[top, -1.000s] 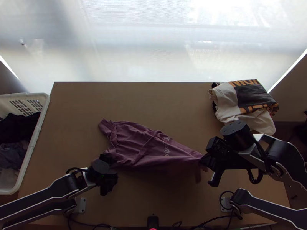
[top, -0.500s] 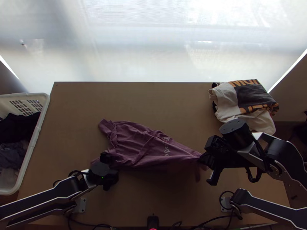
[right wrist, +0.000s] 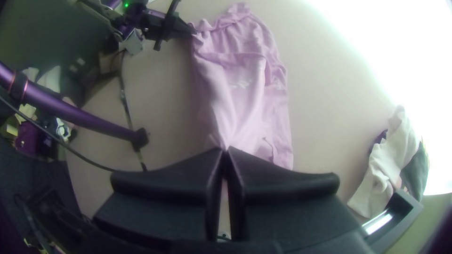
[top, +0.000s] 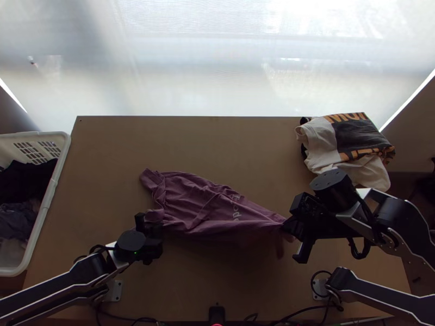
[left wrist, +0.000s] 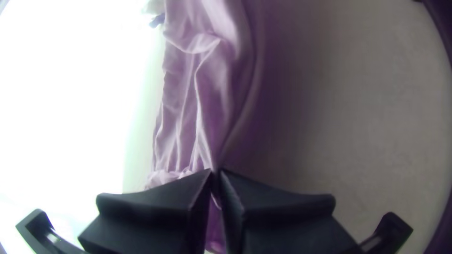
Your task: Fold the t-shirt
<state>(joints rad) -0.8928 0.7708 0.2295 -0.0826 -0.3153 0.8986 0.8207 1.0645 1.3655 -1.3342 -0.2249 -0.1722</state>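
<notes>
Across the wooden table (top: 217, 144), looks early-ish tbh: just a creased purple t-shirt (top: 201, 209) strung between left gripper (left wrist: 215, 172) and right gripper (right wrist: 224, 149), pinched tight at both ends, with neat folding and flattening left to do.

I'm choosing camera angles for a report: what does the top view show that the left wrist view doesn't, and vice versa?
Top view: the white basket holding clothes, and pale lettering on the t-shirt.
Left wrist view: a close look at the left gripper, its fingers closed on pinched cloth.
Both: the t-shirt, purple and rumpled, and the table.
</notes>
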